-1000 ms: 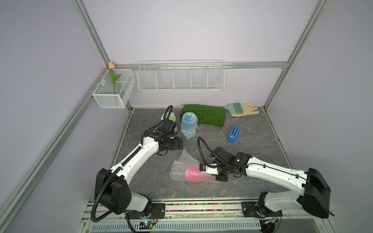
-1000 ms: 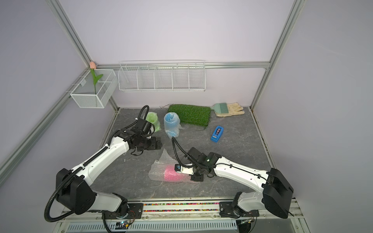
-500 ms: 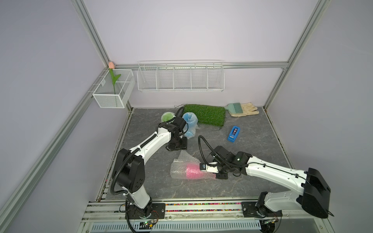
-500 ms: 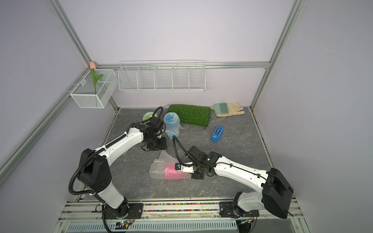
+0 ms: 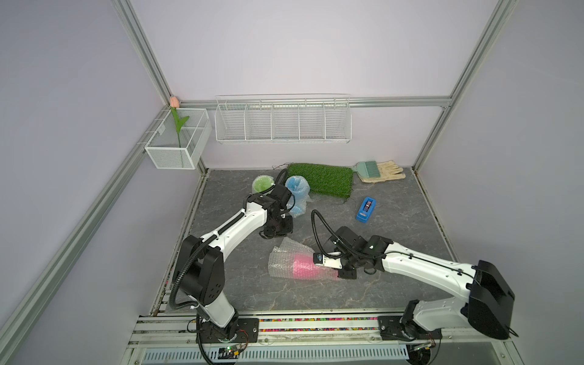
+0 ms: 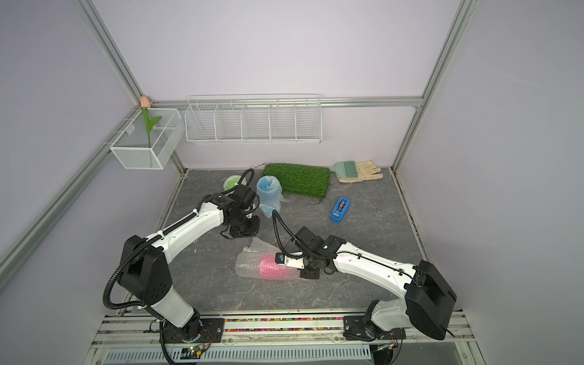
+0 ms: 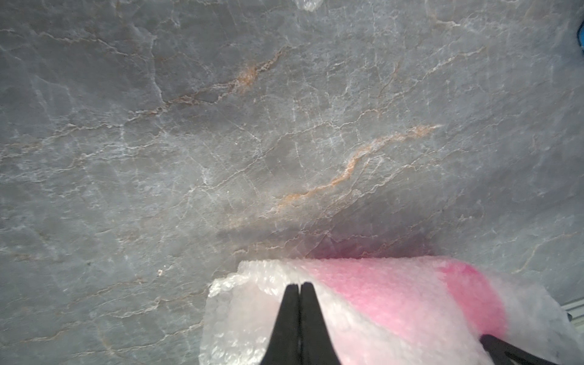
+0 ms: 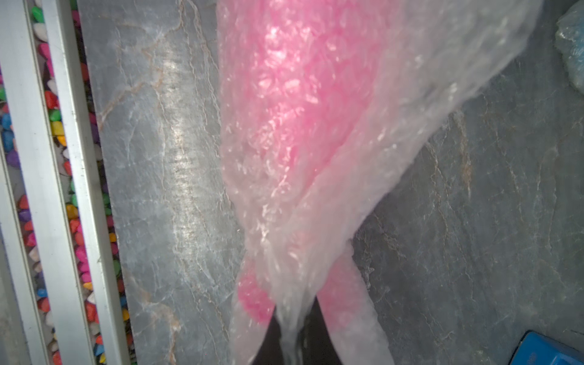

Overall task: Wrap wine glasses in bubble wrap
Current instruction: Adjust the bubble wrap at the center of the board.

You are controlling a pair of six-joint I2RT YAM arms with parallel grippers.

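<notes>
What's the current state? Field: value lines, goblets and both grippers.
pink goblet: on its side, rolled in bubble wrap
right gripper: shut on bubble wrap at the goblet's narrow end
left gripper: shut, empty, clear of the pink goblet
blue goblet: upright at the back, wrapped
green goblet: upright beside it, looks wrapped, partly hidden
tape dispenser: standing apart, not held

Top views look down; wrist views share goblet (image 7: 395, 294).

Both top views are evenly, softly lit with bowed wide-angle edges, while the wrist views are blurry, with glare streaking the worktop (image 8: 177, 151) and bubble wrap (image 8: 395, 94).
</notes>
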